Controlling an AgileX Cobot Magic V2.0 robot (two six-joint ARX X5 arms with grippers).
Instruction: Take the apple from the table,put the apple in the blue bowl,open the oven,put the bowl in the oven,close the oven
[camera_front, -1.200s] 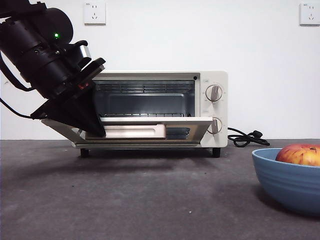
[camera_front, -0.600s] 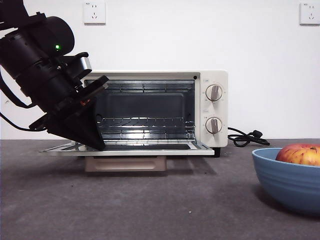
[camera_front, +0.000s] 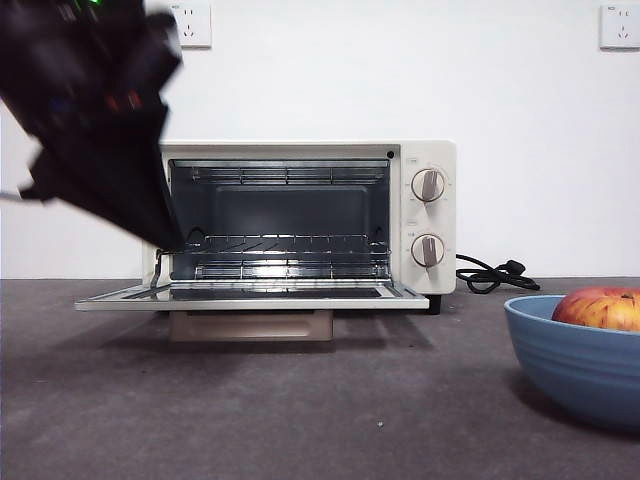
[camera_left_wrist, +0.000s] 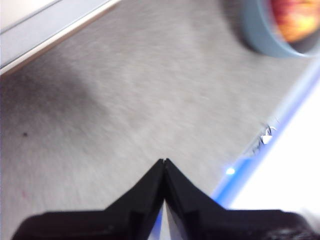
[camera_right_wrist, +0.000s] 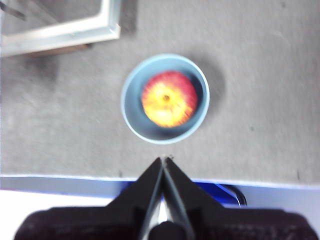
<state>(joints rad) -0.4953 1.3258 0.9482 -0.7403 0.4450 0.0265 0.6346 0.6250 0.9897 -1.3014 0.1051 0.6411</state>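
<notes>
The cream-white oven (camera_front: 432, 160) stands open, its glass door (camera_front: 250, 298) lying flat with the beige handle (camera_front: 250, 326) underneath. My left gripper (camera_front: 172, 240) is a dark blur at the oven's left side, above the door's left end; in its wrist view the left gripper (camera_left_wrist: 164, 161) is shut and holds nothing, above the table (camera_left_wrist: 125, 100). The red-yellow apple (camera_front: 600, 308) sits in the blue bowl (camera_front: 580, 365) at the front right. High over that bowl (camera_right_wrist: 131, 107) and its apple (camera_right_wrist: 169, 98), my right gripper (camera_right_wrist: 164, 159) is shut and empty.
Wire racks (camera_front: 290, 245) show inside the oven cavity. Two knobs (camera_front: 428, 185) are on its right panel, and a black cord (camera_front: 495, 275) lies behind on the right. A blue-edged table border (camera_right_wrist: 75, 182) runs close to the bowl.
The oven door swung from half open down to flat. My left gripper then moved off it and is rising fast up and left, blurred. Bowl and apple have not moved.
</notes>
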